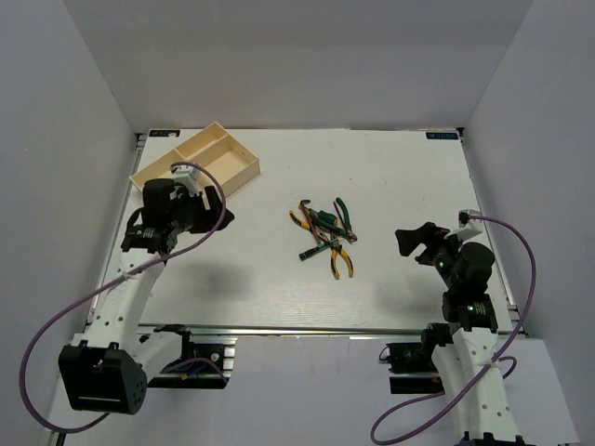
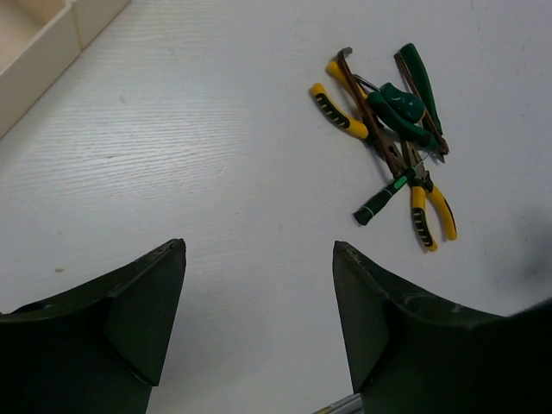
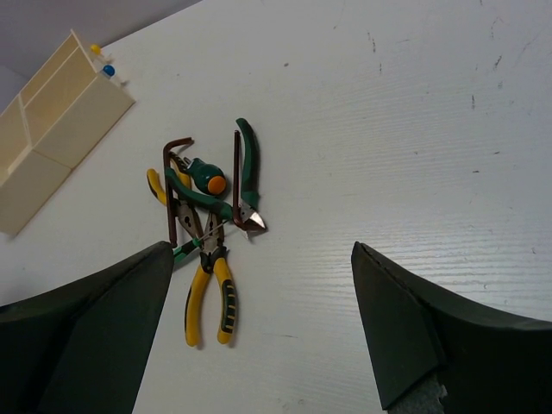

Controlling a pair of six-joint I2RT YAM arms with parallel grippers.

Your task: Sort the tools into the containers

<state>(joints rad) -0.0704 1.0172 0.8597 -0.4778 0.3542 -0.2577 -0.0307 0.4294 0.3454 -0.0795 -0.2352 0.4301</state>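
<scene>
Sorting has not begun, by our reading: all the tools (image 1: 325,237) lie in one tangled heap at the middle of the table (image 1: 390,177). We see nothing in the tray (image 1: 195,163), which sits at the far left corner, well apart from the heap.

Heap, itemised:
- yellow-handled pliers (image 3: 210,297): at the near end, with ribbed black-and-yellow grips and handles parted.
- second yellow pair (image 2: 341,112): on the left side, partly under other pieces.
- green-handled cutters (image 3: 247,172): smooth curved grips and a short bright steel nose.
- stubby green screwdriver (image 3: 205,178): orange cap, lying on top.
- dark bent rods (image 3: 172,185): thin, L-shaped, dull metal, crossing the pliers.
- slim green-and-black driver (image 2: 379,203): pokes out at the near left.

Tray: cream, matte, low-walled, with one long section and two smaller ones.

Table: white, with a finely ribbed surface.

Left gripper (image 2: 259,259): jaws spread with nothing between them, hovering just on the near side of the tray.

Right gripper (image 3: 260,250): jaws spread wide and empty, on the right, pointed toward the heap.

Next move, as we judge it: a first pick from the tangle. It calls for a piece lying free at the edge, most likely the near yellow-handled pliers. We would close across the joint or one handle and lift straight up, so the crossing rods are not dragged along.
</scene>
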